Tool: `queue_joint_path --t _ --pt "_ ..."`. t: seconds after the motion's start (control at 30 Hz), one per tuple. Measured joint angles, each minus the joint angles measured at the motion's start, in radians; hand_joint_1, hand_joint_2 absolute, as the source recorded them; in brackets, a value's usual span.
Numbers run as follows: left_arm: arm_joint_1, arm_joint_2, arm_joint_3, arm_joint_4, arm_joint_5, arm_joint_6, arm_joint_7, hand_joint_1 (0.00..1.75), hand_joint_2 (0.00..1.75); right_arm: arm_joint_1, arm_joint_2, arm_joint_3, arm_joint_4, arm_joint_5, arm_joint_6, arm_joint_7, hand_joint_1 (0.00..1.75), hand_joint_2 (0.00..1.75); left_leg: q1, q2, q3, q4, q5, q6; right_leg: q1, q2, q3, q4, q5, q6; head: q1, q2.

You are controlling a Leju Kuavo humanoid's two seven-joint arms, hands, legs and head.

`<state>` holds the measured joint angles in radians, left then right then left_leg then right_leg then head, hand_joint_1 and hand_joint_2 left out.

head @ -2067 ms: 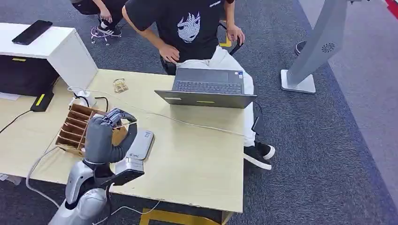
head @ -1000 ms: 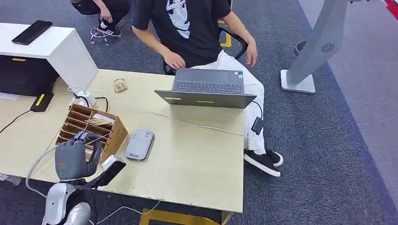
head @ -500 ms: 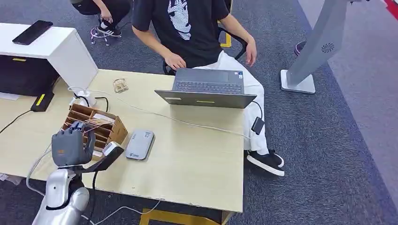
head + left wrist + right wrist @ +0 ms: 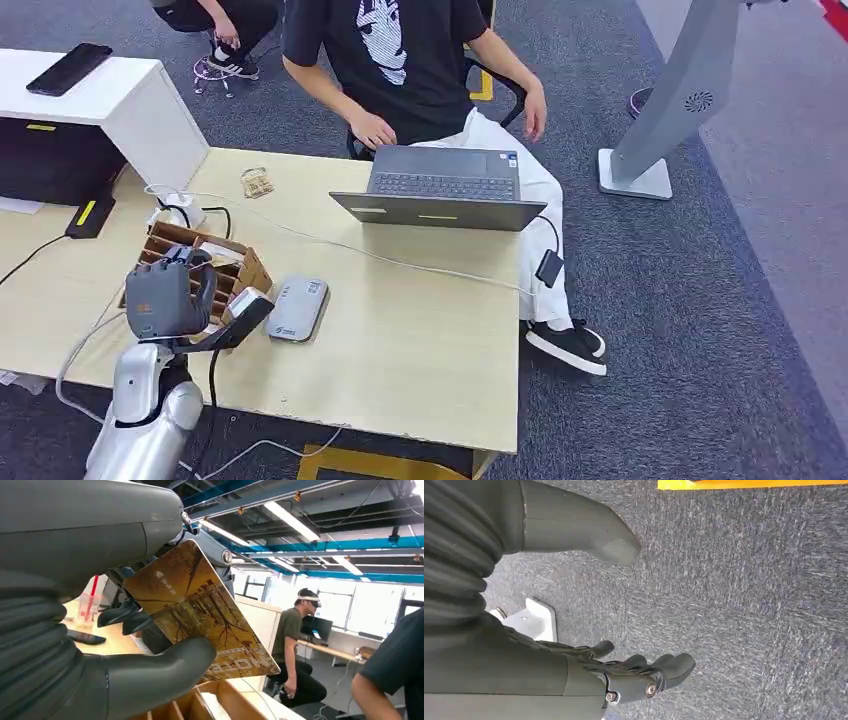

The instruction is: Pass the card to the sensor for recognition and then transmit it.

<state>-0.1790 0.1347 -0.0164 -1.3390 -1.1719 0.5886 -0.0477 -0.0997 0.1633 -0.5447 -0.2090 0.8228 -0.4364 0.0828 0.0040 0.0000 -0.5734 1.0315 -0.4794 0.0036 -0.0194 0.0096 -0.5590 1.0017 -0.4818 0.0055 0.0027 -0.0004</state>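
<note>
A brown picture card (image 4: 200, 615) is gripped by the left hand (image 4: 165, 298) above the wooden slotted box (image 4: 240, 272). It should be laid flat on the grey rounded sensor (image 4: 298, 308) nearby. The right hand (image 4: 574, 680) is held open over carpet.

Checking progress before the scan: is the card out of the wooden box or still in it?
Out. The left hand holds the card clear above the wooden box.

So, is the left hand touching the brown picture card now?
Touching. In the left wrist view, the left hand pinches the brown picture card: thick grey thumb on its printed face, dark fingers behind it.
</note>
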Motion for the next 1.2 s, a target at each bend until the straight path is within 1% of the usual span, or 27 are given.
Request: queue_joint_path --t 0.23,0.4,0.5,0.63,0.77,0.83,0.93,1.03,1.2 --pt "-0.017 -0.018 -0.026 0.002 0.040 -0.002 -0.029 1.75 1.75 0.000 0.000 0.000 0.000 0.013 0.000 0.005 0.00 1.75 0.000 0.000 0.000 0.000 0.000 0.000 0.000 0.000 0.000 0.000 0.000 0.000 0.000 0.000" --pt "-0.023 -0.033 -0.069 -0.007 0.074 -0.012 -0.053 1.75 1.75 0.000 0.000 0.000 0.000 0.015 0.000 0.005 0.00 1.75 0.000 0.000 0.000 0.000 0.000 0.000 0.000 0.000 0.000 0.000 0.000 0.000 0.000 0.000" --pt "-0.023 -0.042 -0.097 -0.019 0.080 -0.014 -0.058 1.75 1.75 0.000 0.000 0.000 0.000 0.015 0.000 0.004 0.00 1.75 0.000 0.000 0.000 0.000 0.000 0.000 0.000 0.000 0.000 0.000 0.000 0.000 0.000 0.000" --pt "-0.024 -0.048 -0.112 -0.027 0.081 -0.014 -0.058 1.75 1.75 0.000 0.000 0.000 0.000 0.015 0.000 0.003 0.00 1.75 0.000 0.000 0.000 0.000 0.000 0.000 0.000 0.000 0.000 0.000 0.000 0.000 0.000 0.000" --pt "-0.023 -0.054 -0.129 -0.039 0.100 -0.023 -0.079 1.75 1.75 0.000 0.000 0.000 0.000 0.017 0.000 0.003 0.00 1.75 0.000 0.000 0.000 0.000 0.000 0.000 0.000 0.000 0.000 0.000 0.000 0.000 0.000 0.000" --pt "-0.022 -0.059 -0.146 -0.042 0.100 -0.038 -0.076 1.75 1.75 0.000 0.000 0.000 0.000 0.018 0.000 0.003 0.00 1.75 0.000 0.000 0.000 0.000 0.000 0.000 0.000 0.000 0.000 0.000 0.000 0.000 0.000 0.000" --pt "-0.016 -0.068 -0.166 -0.039 0.120 -0.052 -0.054 1.75 1.75 0.000 0.000 0.000 0.000 0.029 0.002 0.004 0.00 1.75 0.000 0.000 -0.001 0.000 0.000 0.000 0.000 0.000 0.000 0.000 0.000 0.000 0.000 0.000" --pt "-0.014 -0.077 -0.169 -0.027 0.147 -0.050 -0.052 1.75 1.75 0.000 0.000 0.000 0.000 0.034 0.002 0.006 0.00 1.75 0.000 0.000 -0.001 0.000 0.000 0.000 0.000 0.000 0.000 0.000 0.000 0.000 0.000 0.000" --pt "-0.014 -0.082 -0.173 -0.013 0.153 -0.049 -0.055 1.75 1.75 0.000 0.001 0.000 0.000 0.034 0.002 0.008 0.00 1.75 0.000 0.000 0.000 0.000 0.000 0.000 0.000 0.000 0.000 0.000 0.000 0.000 0.000 0.000"
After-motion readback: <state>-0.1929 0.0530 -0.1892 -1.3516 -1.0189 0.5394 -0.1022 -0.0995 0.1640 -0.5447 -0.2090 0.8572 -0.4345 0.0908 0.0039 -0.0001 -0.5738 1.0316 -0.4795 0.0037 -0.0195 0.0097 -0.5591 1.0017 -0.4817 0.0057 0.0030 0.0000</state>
